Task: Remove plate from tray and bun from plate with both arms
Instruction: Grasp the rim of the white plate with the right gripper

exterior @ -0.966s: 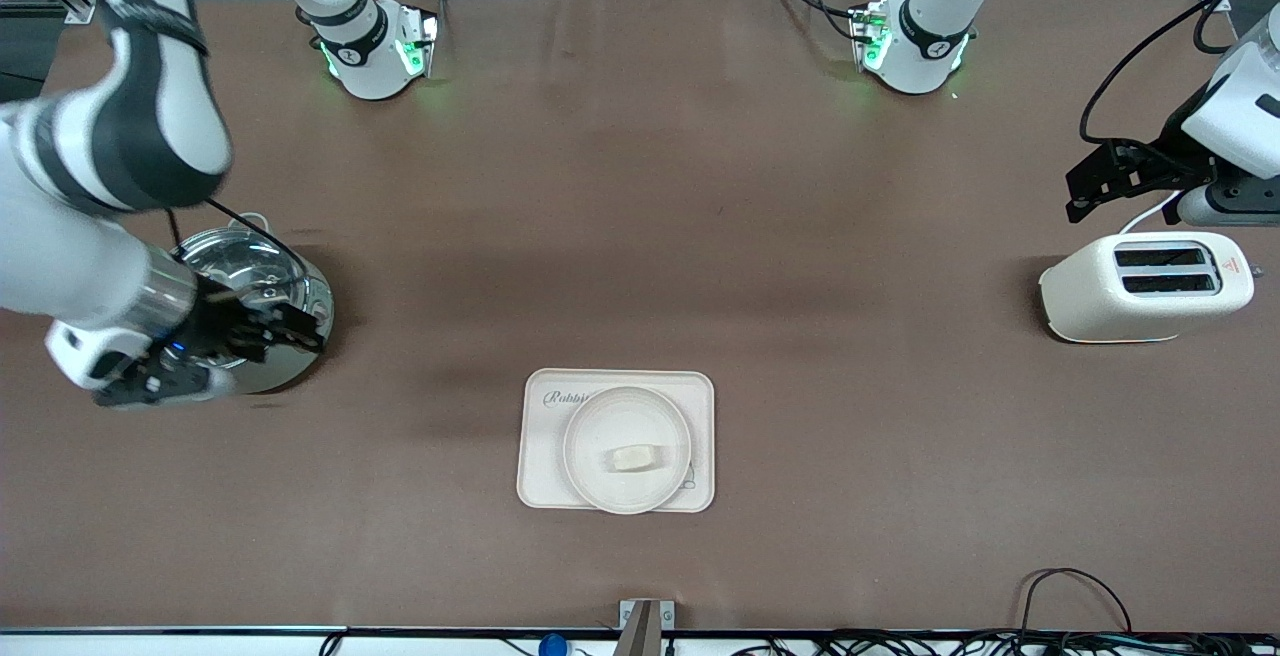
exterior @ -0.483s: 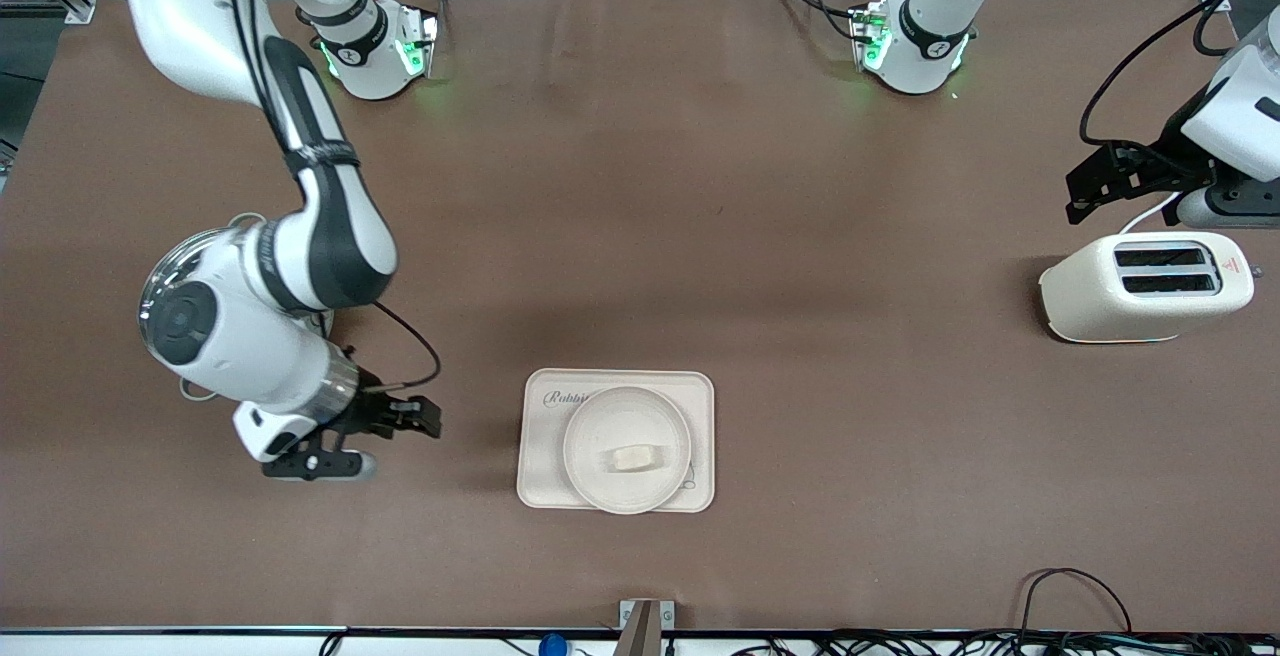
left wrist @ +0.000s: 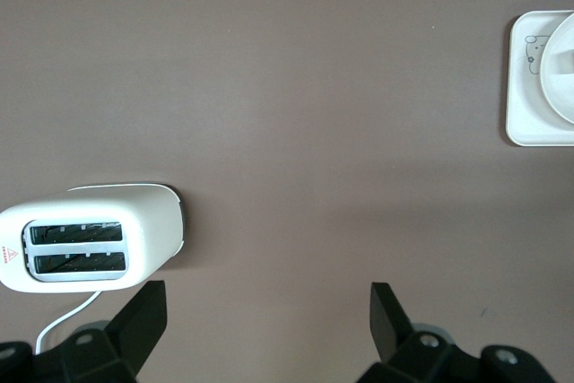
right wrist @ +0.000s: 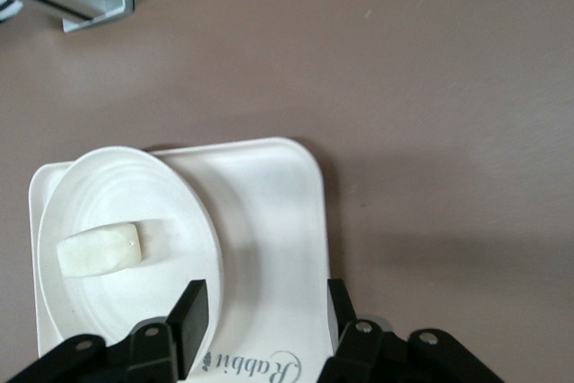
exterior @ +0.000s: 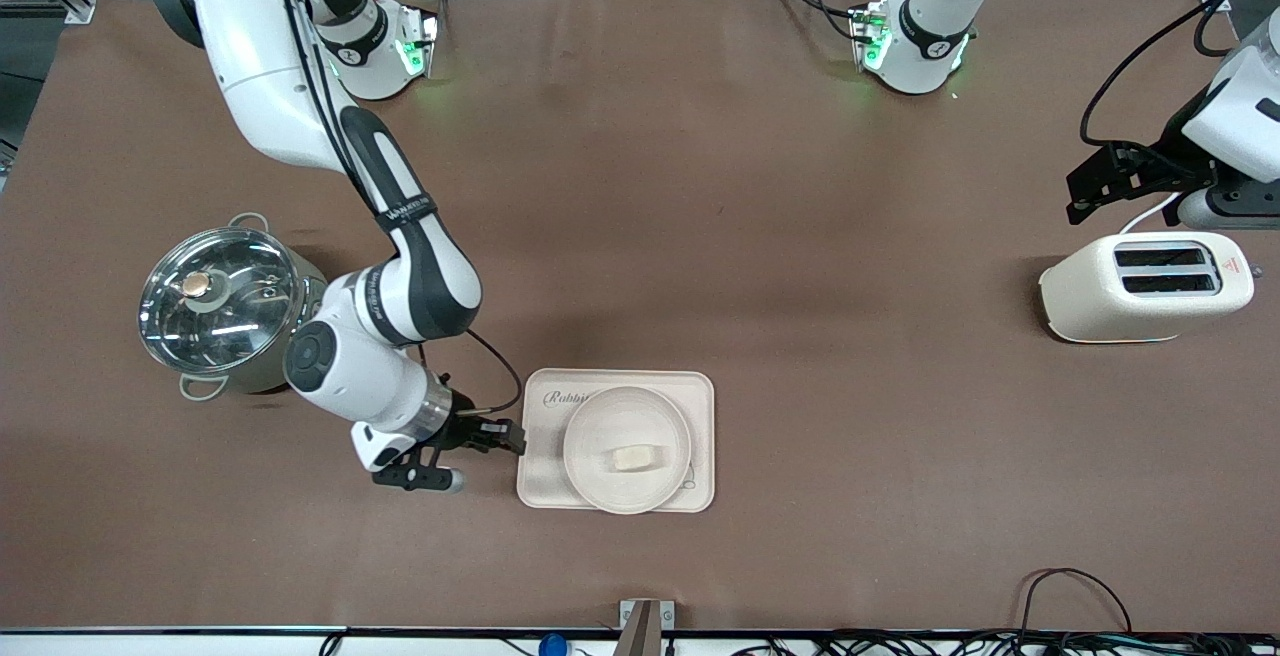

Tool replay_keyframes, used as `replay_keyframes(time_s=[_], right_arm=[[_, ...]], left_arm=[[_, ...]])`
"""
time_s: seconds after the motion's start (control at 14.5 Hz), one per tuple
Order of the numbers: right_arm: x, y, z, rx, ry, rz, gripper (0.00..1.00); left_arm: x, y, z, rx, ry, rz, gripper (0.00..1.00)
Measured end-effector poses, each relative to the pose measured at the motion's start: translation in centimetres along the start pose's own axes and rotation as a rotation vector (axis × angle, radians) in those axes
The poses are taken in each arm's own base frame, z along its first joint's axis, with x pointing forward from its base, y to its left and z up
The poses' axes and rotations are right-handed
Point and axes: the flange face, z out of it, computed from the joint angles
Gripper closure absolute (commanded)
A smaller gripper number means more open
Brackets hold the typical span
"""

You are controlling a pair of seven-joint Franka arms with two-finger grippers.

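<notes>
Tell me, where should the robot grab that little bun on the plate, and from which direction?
Probably from straight above, fingers closing across its short width. The bun is a stubby roll lying on its side in the plate, whose raised rim blocks a sideways approach. The right gripper, open beside the tray, is closest; the left gripper waits above the toaster.
</notes>
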Motion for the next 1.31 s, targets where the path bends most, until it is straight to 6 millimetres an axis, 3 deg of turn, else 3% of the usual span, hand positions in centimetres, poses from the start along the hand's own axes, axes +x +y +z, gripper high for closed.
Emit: replay_keyframes(time_s=[0.62,0.83,1.17,1.31], right_arm=[[-2.0,-1.9,6.2,0.064,-0.007,0.011,0.48],[-2.1,-2.1,6.9,0.097,-0.008,0.041,0.51],[-2.7,-2.5,7.7,0.104,-0.016,0.044,0.66],[-2.8,-2.4,8.0,0.103,-0.018,0.046,0.68]], left_arm=[[0.0,-0.1,0.0,0.0,0.0,-0.001,0.0],[0.0,-0.1,0.0,0.0,0.0,-0.001,0.0],[0.0,-0.1,0.0,0.0,0.0,-0.002,0.0],[0.0,-0.1,0.0,0.0,0.0,-0.002,0.0]])
